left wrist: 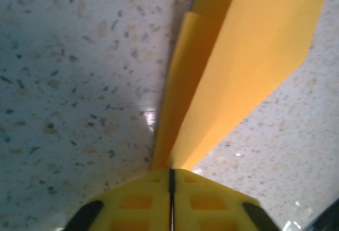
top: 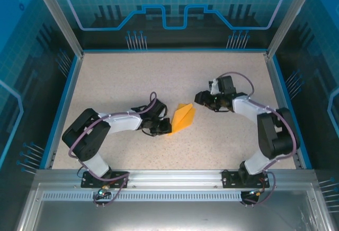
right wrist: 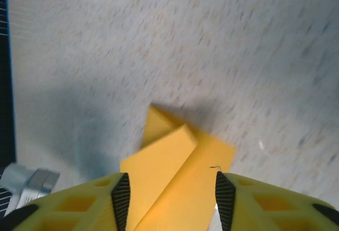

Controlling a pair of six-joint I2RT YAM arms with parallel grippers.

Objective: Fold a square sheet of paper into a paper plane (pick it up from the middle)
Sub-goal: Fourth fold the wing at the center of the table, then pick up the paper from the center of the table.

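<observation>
Top view: the paper plane [top: 184,118] lies in the middle of the table [top: 132,77], its near-left tip in my left fingers [top: 162,130]. Left wrist: they're pinched on its crease, pinning the layers, I reckon. Right wrist: my right fingers [right wrist: 121,202] are spread open, straddling the paper

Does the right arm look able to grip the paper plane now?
Probably yes: the right gripper is open and the paper plane lies just ahead between its fingers; the left gripper pinches its other end.
</observation>
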